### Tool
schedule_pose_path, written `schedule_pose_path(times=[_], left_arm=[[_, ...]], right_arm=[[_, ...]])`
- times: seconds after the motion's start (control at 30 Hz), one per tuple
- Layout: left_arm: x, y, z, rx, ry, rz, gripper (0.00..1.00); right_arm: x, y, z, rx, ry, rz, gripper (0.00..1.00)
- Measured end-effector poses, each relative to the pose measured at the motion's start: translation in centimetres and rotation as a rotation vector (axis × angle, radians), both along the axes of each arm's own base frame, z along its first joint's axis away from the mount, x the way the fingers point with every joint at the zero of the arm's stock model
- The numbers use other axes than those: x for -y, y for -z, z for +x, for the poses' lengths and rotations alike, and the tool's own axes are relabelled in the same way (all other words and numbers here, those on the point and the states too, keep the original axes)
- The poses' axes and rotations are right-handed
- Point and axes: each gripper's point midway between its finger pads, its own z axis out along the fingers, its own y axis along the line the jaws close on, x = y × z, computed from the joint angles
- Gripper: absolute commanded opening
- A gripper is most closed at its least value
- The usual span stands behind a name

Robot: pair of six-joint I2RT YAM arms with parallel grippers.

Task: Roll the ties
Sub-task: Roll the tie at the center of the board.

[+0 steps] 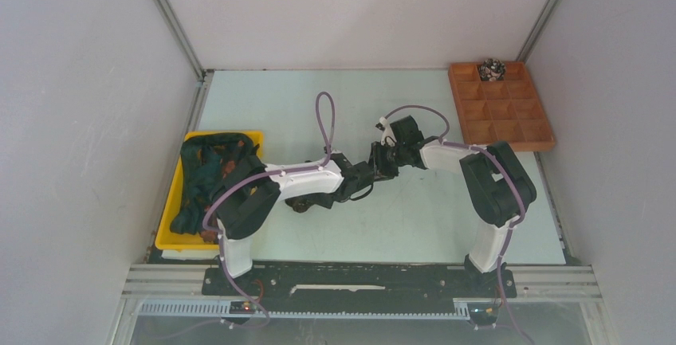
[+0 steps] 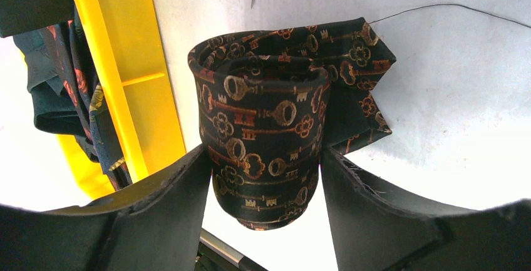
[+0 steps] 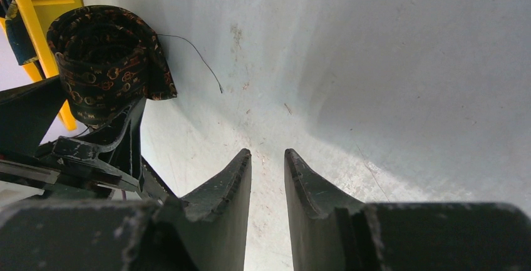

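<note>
A rolled tie [image 2: 263, 139], black with orange key patterns, stands as a coil on the table with its pointed tail lying behind it. My left gripper [image 2: 264, 152] is open around it, one finger on each side. In the top view the coil [image 1: 301, 205] shows under the left forearm, with the left gripper [image 1: 309, 198] on it. My right gripper [image 3: 268, 154] is empty, its fingers a narrow gap apart above bare table. It sits right of the coil [image 3: 103, 58]. From above the right gripper [image 1: 373, 163] is close to the left wrist.
A yellow bin [image 1: 170, 232] at the left holds a heap of unrolled ties [image 1: 206, 171]. A wooden compartment tray [image 1: 502, 114] stands at the back right with one coiled tie [image 1: 492, 68] in its far compartment. A loose thread [image 3: 194, 58] lies by the coil.
</note>
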Motion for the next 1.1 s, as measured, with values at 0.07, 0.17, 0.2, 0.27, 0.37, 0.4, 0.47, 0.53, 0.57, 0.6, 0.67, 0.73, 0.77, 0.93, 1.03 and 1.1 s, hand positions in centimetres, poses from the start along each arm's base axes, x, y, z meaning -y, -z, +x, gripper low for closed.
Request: schedule_pose_path(times=[0.07,0.17,0.2,0.27,0.37,0.4,0.47,0.53,0.57,0.6,0.67,0.73,0.77,0.93,1.03,1.1], left_arm=[[0.1,-0.1,0.0,0.002,0.002,-0.003,0.75],[0.2,-0.1,0.0,0.002,0.006,-0.003,0.76],[0.3,-0.1,0.0,0.001,0.007,-0.003,0.76],[0.3,0.0,-0.1,-0.003,0.009,-0.005,0.78],[0.4,-0.1,-0.3,-0.010,0.010,-0.011,0.81],[0.5,-0.1,-0.4,-0.012,0.011,-0.018,0.82],[0.8,-0.5,-0.6,-0.010,0.014,-0.036,0.83],[1.0,-1.0,-0.7,-0.007,0.016,-0.062,0.83],[1.2,-1.3,-0.8,-0.005,0.017,-0.078,0.83],[1.3,-1.6,-0.9,-0.002,0.019,-0.092,0.82],[1.7,-2.3,-1.0,0.009,0.023,-0.127,0.78],[2.0,-3.1,-1.2,0.018,0.027,-0.161,0.69],[2.1,-3.5,-1.3,0.025,0.030,-0.180,0.61],[2.5,-6.4,-2.4,0.094,0.024,-0.341,0.31],[1.1,-6.3,-3.9,0.104,0.010,-0.406,0.27],[0.1,-5.5,-5.0,0.090,0.000,-0.426,0.25]], right_arm=[[0.0,-0.1,0.0,0.003,0.000,0.001,0.29],[0.0,-0.2,0.0,0.006,0.000,0.003,0.29],[0.0,-0.2,0.0,0.006,0.000,0.003,0.29],[0.0,-0.2,0.0,0.005,0.000,0.002,0.29],[0.0,-0.2,0.0,0.005,0.000,0.002,0.29],[0.0,-0.2,0.0,0.005,0.000,0.002,0.29],[0.0,-0.2,0.0,0.005,0.000,0.002,0.29],[0.0,-0.2,0.0,0.005,0.000,0.003,0.29],[0.0,-0.2,0.0,0.005,0.000,0.003,0.29],[0.0,-0.2,0.0,0.005,0.000,0.003,0.29],[0.0,-0.2,0.0,0.006,-0.001,0.003,0.29],[-0.2,-0.2,-0.1,0.009,-0.006,0.004,0.29],[-0.3,-0.3,-0.1,0.012,-0.008,0.005,0.29],[-1.6,-1.2,-0.4,0.048,-0.034,0.032,0.30],[-2.9,-2.7,-0.9,0.077,-0.059,0.056,0.30],[-4.1,-4.1,-0.7,0.099,-0.076,0.076,0.29]])
